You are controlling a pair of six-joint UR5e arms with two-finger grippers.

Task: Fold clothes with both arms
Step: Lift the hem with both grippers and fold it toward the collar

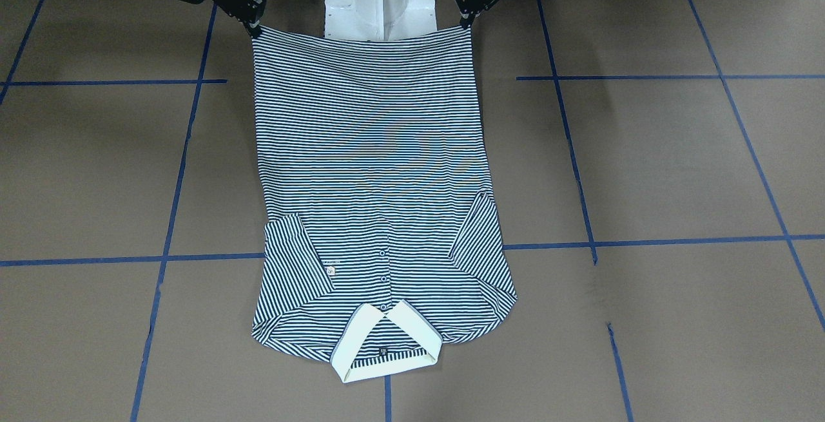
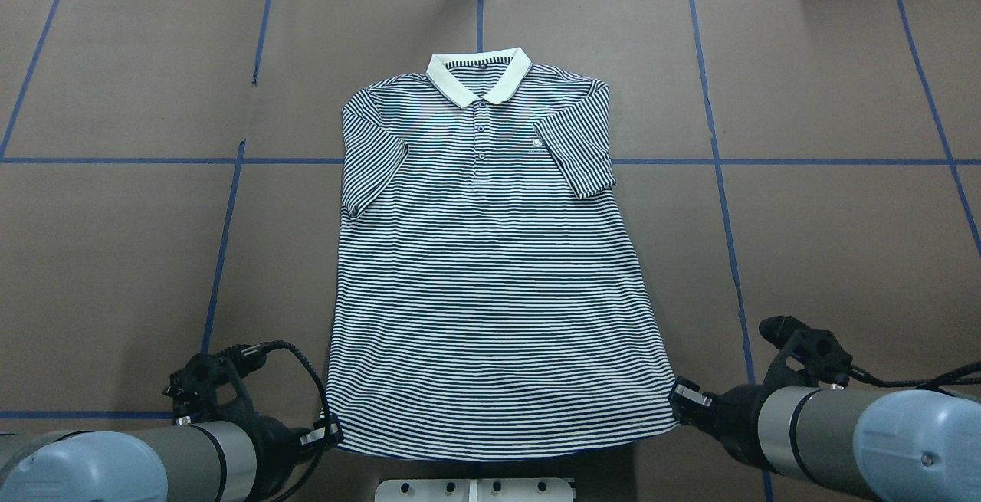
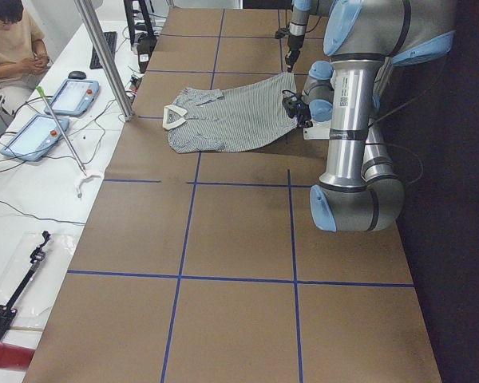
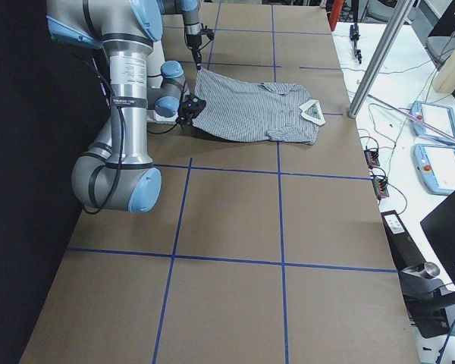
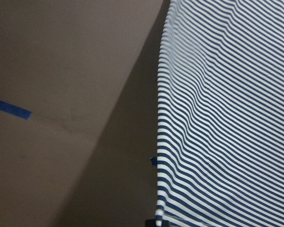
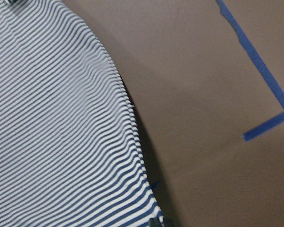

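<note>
Polo shirt [image 2: 490,272] lies flat, face up on the table [image 2: 115,257]. Left gripper [image 2: 328,434] and right gripper [image 2: 678,402] are each clamped on a hem corner (hem edge slightly raised).

Polo shirt [image 2: 490,272] lengthwise on the table [image 2: 843,218], hem toward the robot
You'll find its collar [image 2: 479,77] at the far end and its hem just before the pedestal base [image 2: 475,490]; the left gripper [image 2: 333,434] pinches the hem's left corner, the right gripper [image 2: 675,398] its right corner.
</note>
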